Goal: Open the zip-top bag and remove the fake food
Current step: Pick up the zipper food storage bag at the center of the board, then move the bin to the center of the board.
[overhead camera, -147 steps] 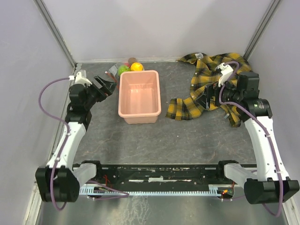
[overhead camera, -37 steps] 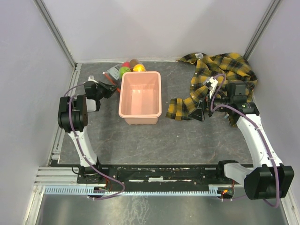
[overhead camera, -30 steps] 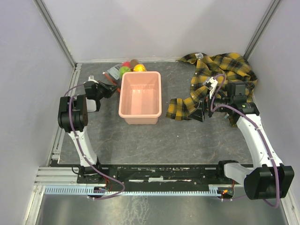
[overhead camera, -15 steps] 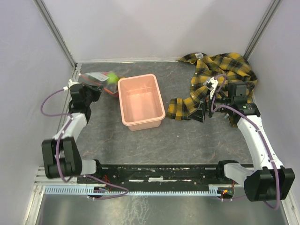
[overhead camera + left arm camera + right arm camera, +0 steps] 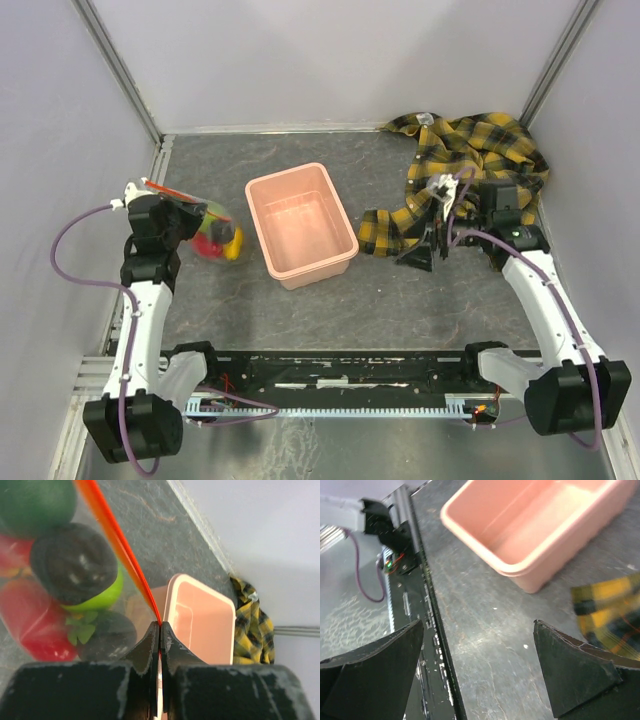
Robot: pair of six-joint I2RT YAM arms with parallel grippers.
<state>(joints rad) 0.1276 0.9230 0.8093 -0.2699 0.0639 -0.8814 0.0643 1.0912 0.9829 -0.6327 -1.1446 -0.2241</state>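
Bag (image 5: pixel 208 236) looks floppy, slick, heavy with fruit (image 5: pixel 75 562); left end effector (image 5: pixel 160 630) pinches the zip strip (image 5: pixel 117 540), right end effector (image 5: pixel 477 635) hangs wide open, so grab the other lip.

In the top view the zip-top bag (image 5: pixel 205 235), near the table (image 5: pixel 400 300)'s left edge, is smeared with blur. The fake food (image 5: pixel 214 241) inside reads only as red, yellow and green patches, too soft to tell apart. In the left wrist view the bag runs off the top and left edges. A dark green fruit (image 5: pixel 30 500) is cropped at the top-left corner, and the pink tub (image 5: pixel 200 625) sits partly behind the left gripper (image 5: pixel 159 630). The right wrist view cuts the tub at the top and right edges. There the plaid shirt (image 5: pixel 607 612) is blurred and cropped at the right edge, and the right gripper (image 5: pixel 477 630) is cut by the bottom edge.
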